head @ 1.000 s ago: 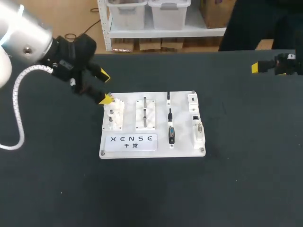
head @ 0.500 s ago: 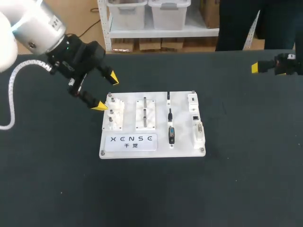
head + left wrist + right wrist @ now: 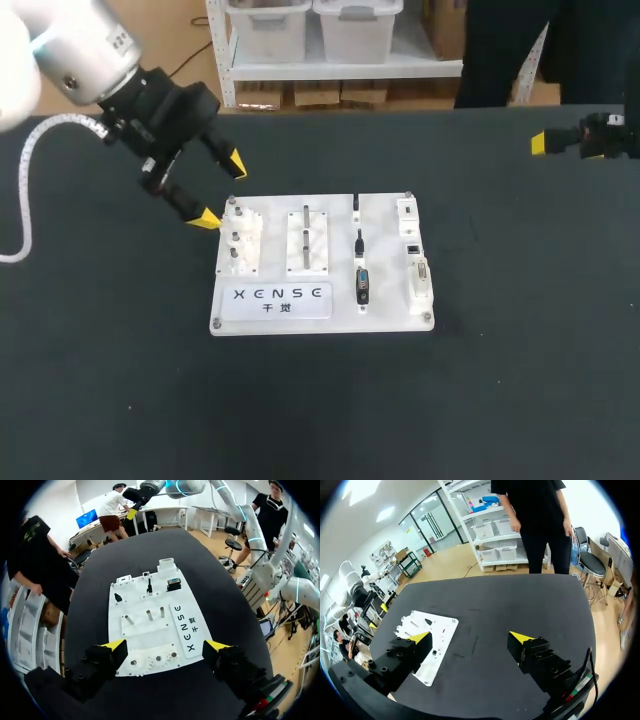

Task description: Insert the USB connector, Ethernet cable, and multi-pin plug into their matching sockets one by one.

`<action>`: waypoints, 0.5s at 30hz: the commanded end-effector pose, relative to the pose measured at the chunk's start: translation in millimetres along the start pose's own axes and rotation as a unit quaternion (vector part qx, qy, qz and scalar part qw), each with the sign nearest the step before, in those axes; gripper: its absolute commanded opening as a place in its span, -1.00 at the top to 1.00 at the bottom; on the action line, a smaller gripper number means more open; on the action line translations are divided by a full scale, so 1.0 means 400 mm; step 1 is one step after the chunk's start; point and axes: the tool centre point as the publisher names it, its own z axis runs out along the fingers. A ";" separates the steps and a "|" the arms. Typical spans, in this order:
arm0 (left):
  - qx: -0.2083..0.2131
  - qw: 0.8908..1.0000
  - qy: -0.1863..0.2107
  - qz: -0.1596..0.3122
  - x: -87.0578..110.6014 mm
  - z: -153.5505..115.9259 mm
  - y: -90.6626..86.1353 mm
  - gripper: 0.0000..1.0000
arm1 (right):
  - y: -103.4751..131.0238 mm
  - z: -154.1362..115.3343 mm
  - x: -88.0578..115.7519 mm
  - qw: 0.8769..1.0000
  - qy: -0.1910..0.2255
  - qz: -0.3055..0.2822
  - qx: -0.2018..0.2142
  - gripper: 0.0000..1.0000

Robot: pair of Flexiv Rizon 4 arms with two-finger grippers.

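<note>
Found the left claw (image 3: 222, 190) released and empty, poised above the far left corner of the white board (image 3: 390, 322), over the peg block (image 3: 240, 243) there. Confirmed it from the left wrist: both yellow tips spread wide, nothing between them. Found the right claw (image 3: 470, 637) likewise released and empty, parked well apart from the board at the far right of the dark surface (image 3: 500, 390).

Spotted the three plugs in a column right of the board's middle, each in its holder: the multi-pin plug (image 3: 362, 286) nearest, then, at a guess, the Ethernet cable (image 3: 358, 243) in the middle and the USB connector (image 3: 356, 206) farthest. Noted the matching sockets (image 3: 418, 280) in the next column, just beside the plugs, along the right edge.

Judged none of the three inserted yet, and the step in hand the first approach. Reckoned the next move to call for carrying the left claw across to the plug column, squaring the fingers over one plug body, then descending and clenching before any lift.
</note>
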 end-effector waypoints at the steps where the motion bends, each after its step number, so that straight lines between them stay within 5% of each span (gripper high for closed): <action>1: -0.015 1.000 -0.003 -0.016 0.002 0.014 -0.024 -1.00 | -0.005 0.002 0.001 1.000 -0.001 -0.001 -0.004 -1.00; 15: -0.052 0.995 -0.019 -0.083 0.018 0.038 -0.031 -1.00 | -0.005 0.002 0.001 1.000 -0.001 -0.001 -0.004 -1.00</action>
